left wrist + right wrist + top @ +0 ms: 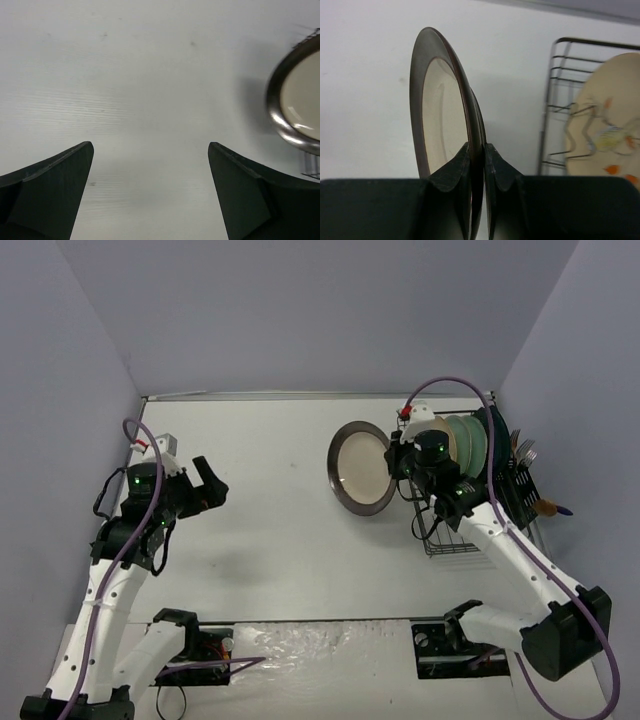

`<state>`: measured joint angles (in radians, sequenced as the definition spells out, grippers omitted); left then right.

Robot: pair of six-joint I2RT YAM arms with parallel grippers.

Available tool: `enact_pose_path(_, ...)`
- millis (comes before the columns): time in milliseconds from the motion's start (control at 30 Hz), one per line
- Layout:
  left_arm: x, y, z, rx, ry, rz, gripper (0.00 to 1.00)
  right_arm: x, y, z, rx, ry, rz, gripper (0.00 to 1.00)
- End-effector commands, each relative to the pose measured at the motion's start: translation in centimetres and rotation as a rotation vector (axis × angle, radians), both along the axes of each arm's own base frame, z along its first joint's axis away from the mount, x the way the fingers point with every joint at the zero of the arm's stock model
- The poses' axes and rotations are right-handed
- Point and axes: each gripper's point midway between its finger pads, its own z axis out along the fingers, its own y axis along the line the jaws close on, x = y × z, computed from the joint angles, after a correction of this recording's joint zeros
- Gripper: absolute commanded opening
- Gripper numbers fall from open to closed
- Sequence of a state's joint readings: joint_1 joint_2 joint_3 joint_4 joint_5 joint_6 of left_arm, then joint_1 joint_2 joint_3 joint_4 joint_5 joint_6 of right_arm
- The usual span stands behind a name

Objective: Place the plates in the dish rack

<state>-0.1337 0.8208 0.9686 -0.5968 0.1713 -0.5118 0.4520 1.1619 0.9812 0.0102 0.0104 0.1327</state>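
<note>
Right gripper (477,150) clamps the grey-rimmed plate (437,100) edge-on; left gripper (150,146) gapes wide, empty; dish rack (447,543) partly hidden behind arm.

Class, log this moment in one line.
left end effector: open, empty | right end effector: shut on grey-rimmed plate | dish rack: partly loaded

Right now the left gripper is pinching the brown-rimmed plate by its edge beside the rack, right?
No, it is the right gripper pinching the brown-rimmed plate by its edge beside the rack; the right wrist view shows it.
</note>
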Motion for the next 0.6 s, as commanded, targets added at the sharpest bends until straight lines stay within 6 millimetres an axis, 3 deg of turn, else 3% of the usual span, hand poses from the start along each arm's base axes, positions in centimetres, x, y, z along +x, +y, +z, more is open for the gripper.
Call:
enact_pose_path(0, -1.3, 5.7, 0.6, 0.309, 0.007, 0.124, 0.97, 1.6, -7.4, 14.3, -0.092, -0.417, -0.331, 0.00)
enact_pose_path(233, -1.7, 7.5, -0.3, 0.386, -0.028, 0.187, 0.97, 2.1, -12.4, 18.4, -0.245, -0.527, -0.502, 0.00)
enact_pose_path(367, -1.8, 8.1, -1.0, 0.399, -0.034, 0.216, 0.97, 3.0, -14.2, 18.2, -0.321, -0.537, -0.538, 0.00)
enact_pose_path(567, -2.0, 8.2, -1.2, 0.394, -0.036, 0.223, 0.97, 5.0, -14.8, 16.2, -0.399, -0.528, -0.547, 0.00)
